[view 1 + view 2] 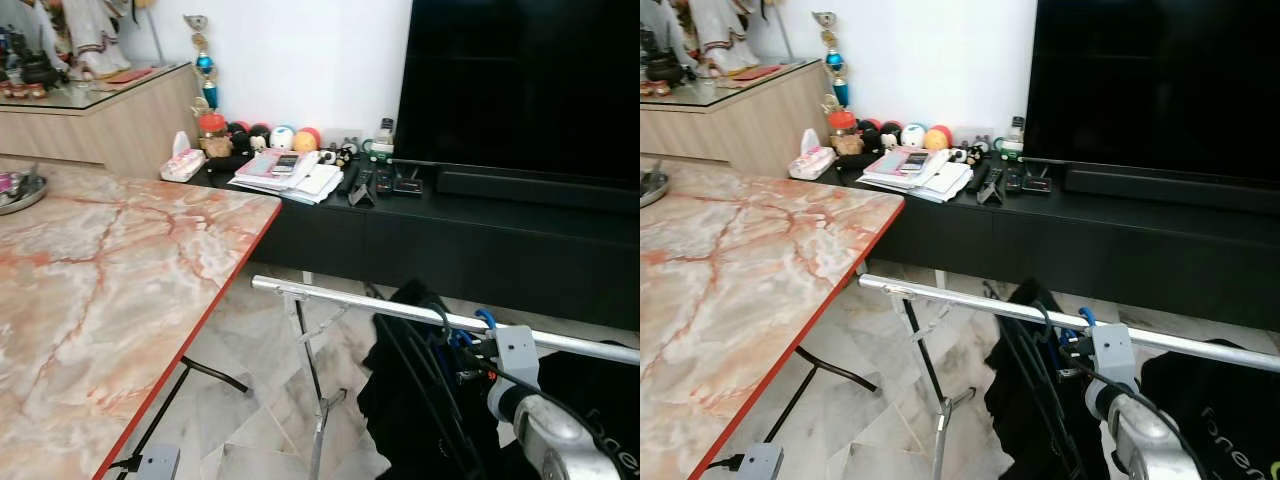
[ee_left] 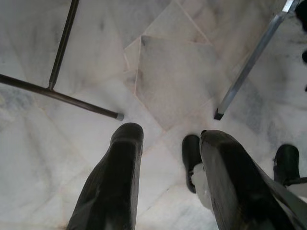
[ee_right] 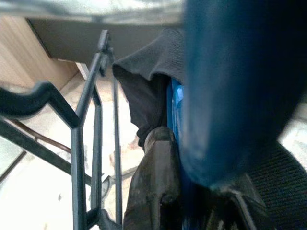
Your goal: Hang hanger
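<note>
1. Left eye view first: the right arm [image 1: 545, 425] reaches up from the lower right of the frame toward the silver rail [image 1: 330, 299] that runs across the lower middle.
2. Right at that rail, lower right of centre, a blue hanger [image 1: 484, 320] has its hook curled over the bar, with dark hangers and black clothes [image 1: 420, 385] bunched just beside it.
3. Over to the right wrist view: the right gripper [image 3: 192, 191] has its dark fingers [image 3: 153, 182] pressed up against bright blue plastic at the centre, so it looks closed on the blue hanger. The blue mass on the right of the frame is blurred, too close to read.
4. Upper edge of that same view, the rail sits directly above the blue plastic.
5. Left wrist view: the left gripper [image 2: 165, 179] points down at the pale tiled floor [image 2: 172, 72], its two black fingers spread apart and holding nothing. That arm is idle.
6. My read: this is the hanging step, close to done, with the hook at or on the bar.
7. Next call: make sure the hook is seated fully over the rail, then part the fingers and draw the arm down and away without dragging the neighbouring hangers.
</note>
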Robot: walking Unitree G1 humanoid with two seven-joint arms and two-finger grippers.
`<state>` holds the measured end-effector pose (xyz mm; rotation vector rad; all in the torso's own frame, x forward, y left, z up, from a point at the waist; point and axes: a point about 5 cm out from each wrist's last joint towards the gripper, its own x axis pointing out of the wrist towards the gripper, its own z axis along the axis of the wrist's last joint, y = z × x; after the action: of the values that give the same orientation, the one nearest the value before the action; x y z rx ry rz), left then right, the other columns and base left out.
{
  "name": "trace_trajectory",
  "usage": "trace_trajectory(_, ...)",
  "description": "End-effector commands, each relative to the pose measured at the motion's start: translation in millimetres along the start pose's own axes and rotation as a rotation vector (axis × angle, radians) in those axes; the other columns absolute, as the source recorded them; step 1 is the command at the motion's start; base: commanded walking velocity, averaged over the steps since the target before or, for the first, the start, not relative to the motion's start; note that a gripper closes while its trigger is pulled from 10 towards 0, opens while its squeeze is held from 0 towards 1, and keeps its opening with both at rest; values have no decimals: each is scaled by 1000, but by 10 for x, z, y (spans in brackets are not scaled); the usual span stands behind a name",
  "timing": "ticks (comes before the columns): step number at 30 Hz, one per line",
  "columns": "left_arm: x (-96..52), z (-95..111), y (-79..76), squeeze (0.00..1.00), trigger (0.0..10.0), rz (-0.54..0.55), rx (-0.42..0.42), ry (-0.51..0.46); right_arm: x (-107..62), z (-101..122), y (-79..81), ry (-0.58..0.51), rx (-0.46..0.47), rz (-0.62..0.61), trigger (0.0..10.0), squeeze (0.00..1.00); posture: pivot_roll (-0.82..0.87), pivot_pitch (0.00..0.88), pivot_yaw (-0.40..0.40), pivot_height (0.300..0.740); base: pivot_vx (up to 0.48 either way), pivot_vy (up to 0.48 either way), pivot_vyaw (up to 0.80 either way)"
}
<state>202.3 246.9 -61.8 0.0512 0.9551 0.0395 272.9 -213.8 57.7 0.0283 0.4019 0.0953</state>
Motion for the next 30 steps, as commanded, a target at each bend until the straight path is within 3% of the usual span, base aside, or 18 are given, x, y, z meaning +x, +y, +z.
trace_trajectory(1, -5, 32, 47, 0, 10000, 6, 39, 14, -48, -84, -11, 25, 24, -29, 0, 0, 3, 0, 77, 740, 0, 0, 0)
trace_trajectory(6, 0, 10, 15, 0, 10000, -7, 38, 26, -173, 66, 41, -89, 43, -84, 0, 0, -18, 0, 53, 740, 0, 0, 0)
trace_trajectory(12, 1, -67, -35, 0, 10000, -16, 5, 39, -377, 117, 69, -141, 44, -101, 0, 0, -39, 0, 18, 740, 0, 0, 0)
trace_trajectory(19, -12, -230, -103, 0, 10000, -44, 6, 79, -666, 98, -33, -209, 85, -183, 0, 0, -83, 0, 2, 740, 0, 0, 0)
trace_trajectory(24, -14, -299, -182, 0, 10000, -78, 30, 88, -826, -158, -115, -123, 72, -204, 0, 0, -109, 0, 13, 740, 0, 0, 0)
trace_trajectory(26, -14, -325, -215, 0, 10000, -87, 44, 92, -877, -331, -151, -79, 111, -224, 0, 0, -113, 0, 31, 740, 0, 0, 0)
trace_trajectory(30, -14, -322, -231, 0, 10000, -107, 92, 88, -821, -519, -151, -47, 119, -233, 0, 0, -94, 0, 36, 740, 0, 0, 0)
